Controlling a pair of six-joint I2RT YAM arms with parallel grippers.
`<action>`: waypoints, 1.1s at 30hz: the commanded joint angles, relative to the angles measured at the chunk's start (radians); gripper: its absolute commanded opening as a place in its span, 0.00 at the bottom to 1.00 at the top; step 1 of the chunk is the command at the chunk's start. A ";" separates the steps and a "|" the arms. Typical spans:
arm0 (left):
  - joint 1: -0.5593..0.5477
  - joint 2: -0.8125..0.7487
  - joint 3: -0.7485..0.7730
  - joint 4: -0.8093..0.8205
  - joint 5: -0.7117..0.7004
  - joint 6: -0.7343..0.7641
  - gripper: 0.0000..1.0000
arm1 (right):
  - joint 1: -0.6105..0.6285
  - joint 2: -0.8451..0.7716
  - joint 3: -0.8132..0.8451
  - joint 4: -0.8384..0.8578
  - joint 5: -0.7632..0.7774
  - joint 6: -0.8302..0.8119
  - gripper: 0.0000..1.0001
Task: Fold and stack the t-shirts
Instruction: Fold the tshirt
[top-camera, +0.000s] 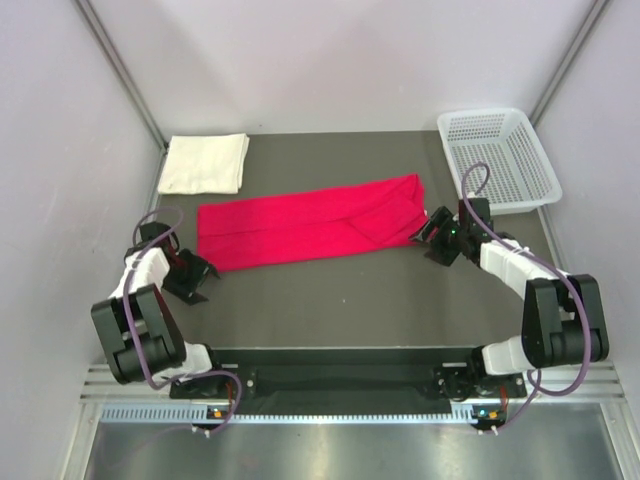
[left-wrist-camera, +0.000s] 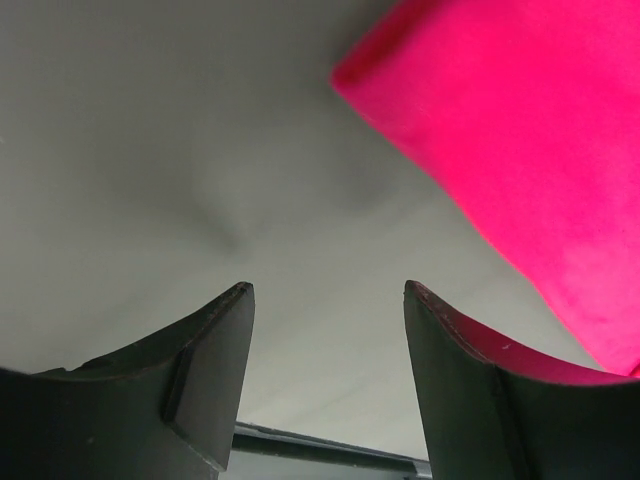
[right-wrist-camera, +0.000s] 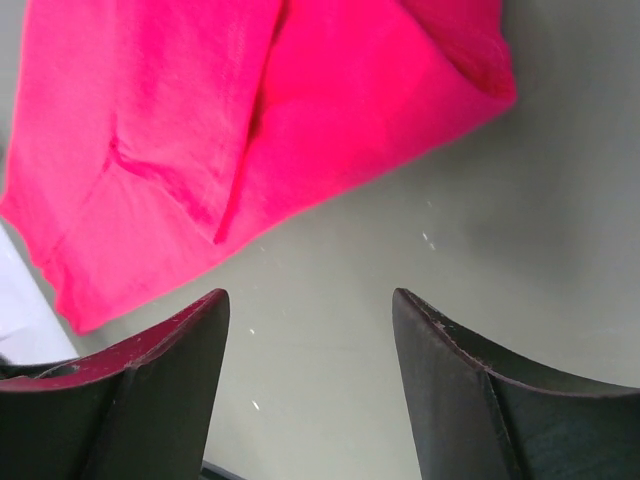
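Note:
The red t-shirt (top-camera: 305, 222) lies folded into a long strip across the middle of the table. It also shows in the left wrist view (left-wrist-camera: 520, 130) and in the right wrist view (right-wrist-camera: 240, 130). The cream-white t-shirt (top-camera: 205, 163) lies folded at the back left corner. My left gripper (top-camera: 190, 277) is open and empty, low over the table just left of the strip's left end. My right gripper (top-camera: 433, 238) is open and empty, just right of the strip's right end.
A white mesh basket (top-camera: 500, 160) stands at the back right corner. Grey walls close in the table on the left, back and right. The table's front edge runs along the arm bases.

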 joint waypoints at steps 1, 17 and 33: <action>0.043 0.048 -0.005 0.081 0.039 0.009 0.66 | -0.013 0.018 -0.014 0.130 -0.018 0.035 0.66; 0.111 0.201 0.016 0.276 0.131 0.015 0.67 | -0.079 0.174 -0.044 0.308 -0.075 0.073 0.68; 0.120 0.288 0.028 0.260 0.110 0.002 0.17 | -0.024 0.246 0.062 0.309 0.020 0.062 0.44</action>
